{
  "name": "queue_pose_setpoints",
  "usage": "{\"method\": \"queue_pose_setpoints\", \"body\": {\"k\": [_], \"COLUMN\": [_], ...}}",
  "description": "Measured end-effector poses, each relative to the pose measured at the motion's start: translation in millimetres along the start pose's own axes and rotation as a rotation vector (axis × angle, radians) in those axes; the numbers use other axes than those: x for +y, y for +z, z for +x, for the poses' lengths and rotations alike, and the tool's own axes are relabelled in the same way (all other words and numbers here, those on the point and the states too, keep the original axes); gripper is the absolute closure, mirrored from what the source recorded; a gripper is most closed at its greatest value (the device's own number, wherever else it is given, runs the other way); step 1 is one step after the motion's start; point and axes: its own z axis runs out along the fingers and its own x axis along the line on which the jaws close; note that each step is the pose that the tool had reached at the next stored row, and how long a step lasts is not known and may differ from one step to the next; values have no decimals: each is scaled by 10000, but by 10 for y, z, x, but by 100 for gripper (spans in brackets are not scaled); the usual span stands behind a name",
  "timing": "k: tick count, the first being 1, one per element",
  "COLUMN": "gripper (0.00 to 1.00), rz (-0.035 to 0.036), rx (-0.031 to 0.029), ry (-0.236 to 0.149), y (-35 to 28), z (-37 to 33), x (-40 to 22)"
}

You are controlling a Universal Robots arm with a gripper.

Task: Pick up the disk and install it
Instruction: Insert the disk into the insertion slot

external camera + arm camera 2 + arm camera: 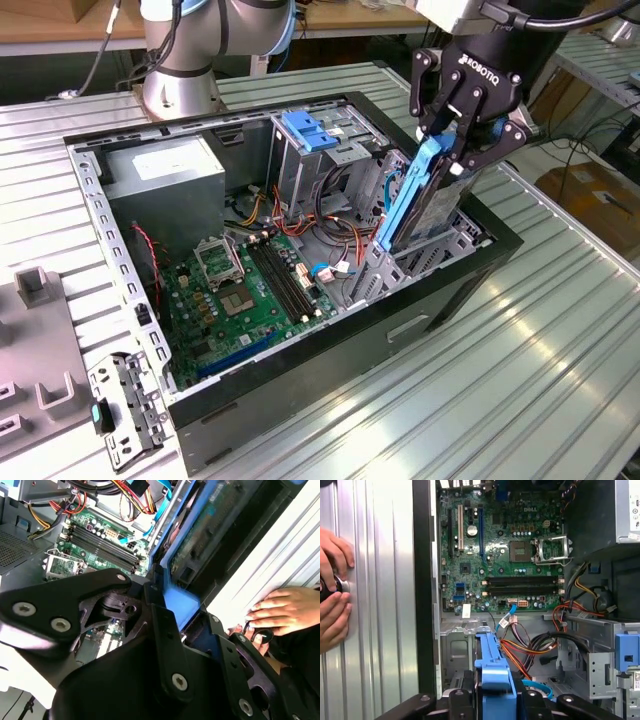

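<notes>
White brand lettering on the black housing of the gripper (462, 150) in the exterior view, just above the fingers (500, 140) clamped on the disk (405, 205). White logo and tiny white markings printed on the green circuit board (495, 555) in the first wrist view, mostly too small to make out. White sticker (165, 160) on the grey metal box (190, 200), print too fine to tell. Small white tag (466, 611) at the board's edge, nothing legible on it.

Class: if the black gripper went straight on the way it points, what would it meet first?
Probably the grey metal drive bay in the open black computer case: the gripper, shut on the blue-framed silver disk, points down into it.
</notes>
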Motion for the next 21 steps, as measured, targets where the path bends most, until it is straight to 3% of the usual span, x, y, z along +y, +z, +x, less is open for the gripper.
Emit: {"method": "queue_pose_setpoints", "body": {"k": [1,2,5,7,9,13,21], "gripper": [62,55,55,64,64,88,89], "rz": [0,0,0,0,0,0,0], "rx": [-1,-1,0,-1,0,-1,-1], "ry": [0,-3,-9,-14,-19,-28,-66], "y": [19,76,146,191,228,300,459], "z": [0,0,0,0,0,0,0], "x": [0,0,0,0,0,0,-1]}}
